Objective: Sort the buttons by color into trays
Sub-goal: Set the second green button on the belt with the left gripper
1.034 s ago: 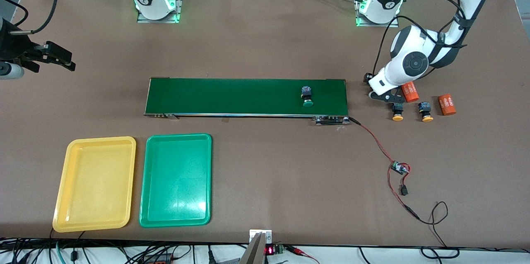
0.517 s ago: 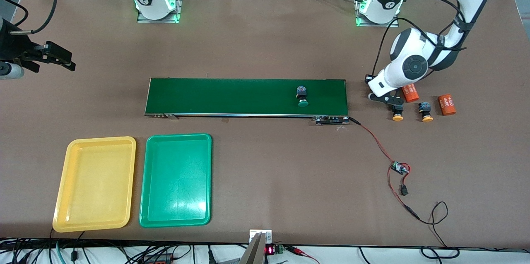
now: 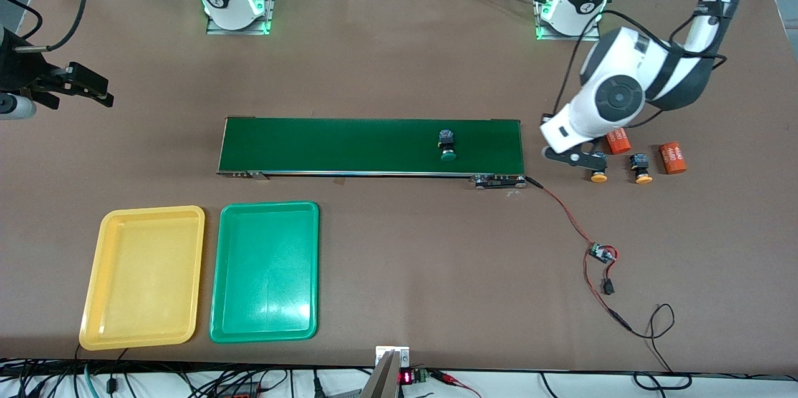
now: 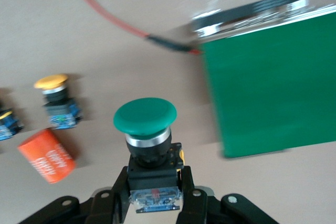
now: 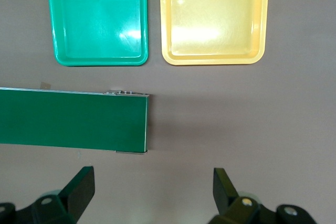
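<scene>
My dark-green belt (image 3: 371, 146) carries one green button (image 3: 447, 148) away from the left arm's end, while the yellow tray (image 3: 144, 277) and green tray (image 3: 265, 271) lie side by side nearer the front camera. My left gripper (image 4: 155, 195) is clamped on the black body of a second green button (image 4: 147, 132), above the table just off the belt's end. Near it sit two yellow-orange buttons (image 3: 641, 168) and two orange cylinders (image 3: 673, 158); my right gripper (image 5: 152, 192) waits with fingers spread wide past the belt's other end.
</scene>
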Tool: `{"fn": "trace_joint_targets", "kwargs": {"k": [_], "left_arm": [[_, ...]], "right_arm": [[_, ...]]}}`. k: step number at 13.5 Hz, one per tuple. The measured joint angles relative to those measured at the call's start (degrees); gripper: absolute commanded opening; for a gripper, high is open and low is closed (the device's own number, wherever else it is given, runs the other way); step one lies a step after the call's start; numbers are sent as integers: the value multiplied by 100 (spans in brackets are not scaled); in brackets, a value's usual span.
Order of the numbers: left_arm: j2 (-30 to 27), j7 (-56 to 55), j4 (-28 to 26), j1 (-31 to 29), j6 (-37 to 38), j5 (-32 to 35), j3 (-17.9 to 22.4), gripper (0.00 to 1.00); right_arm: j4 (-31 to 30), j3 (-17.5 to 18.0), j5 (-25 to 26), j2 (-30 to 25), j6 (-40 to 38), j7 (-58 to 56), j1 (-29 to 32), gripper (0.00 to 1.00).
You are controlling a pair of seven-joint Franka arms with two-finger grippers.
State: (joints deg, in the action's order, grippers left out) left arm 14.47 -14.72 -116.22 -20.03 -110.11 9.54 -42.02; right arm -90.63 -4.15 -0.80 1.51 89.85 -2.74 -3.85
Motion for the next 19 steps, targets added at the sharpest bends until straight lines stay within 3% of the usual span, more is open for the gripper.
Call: {"fn": "trace_joint_targets", "kwargs": {"k": [4,9,10,11,12,16,19], "left_arm": [[985,-1339,701,745,-24,-52,-74,27],[1614,-1683,867,873,-205,-18,-37,33],[1654,-1694,872,872,-230,-18,-23,41],[1702,-1722,874,872,-294,-18,-12,60],[1749,-1769,876,871,-348,-18,-4,97],[1770,-1841,1009,831,-336,-12,2,100],[1527,-1852,1469,643,234,78,5,100]], "right_arm": [[2,0,0,0,0,1,1,100],[2,-2,0,0,0,3,2,100],[2,-4,0,0,0,3,3,100],[2,-5,0,0,0,3,3,100],[2,-5,0,0,0,3,3,100],[2,-5,0,0,0,3,3,100],[1,-5,0,0,0,3,3,100]]}}
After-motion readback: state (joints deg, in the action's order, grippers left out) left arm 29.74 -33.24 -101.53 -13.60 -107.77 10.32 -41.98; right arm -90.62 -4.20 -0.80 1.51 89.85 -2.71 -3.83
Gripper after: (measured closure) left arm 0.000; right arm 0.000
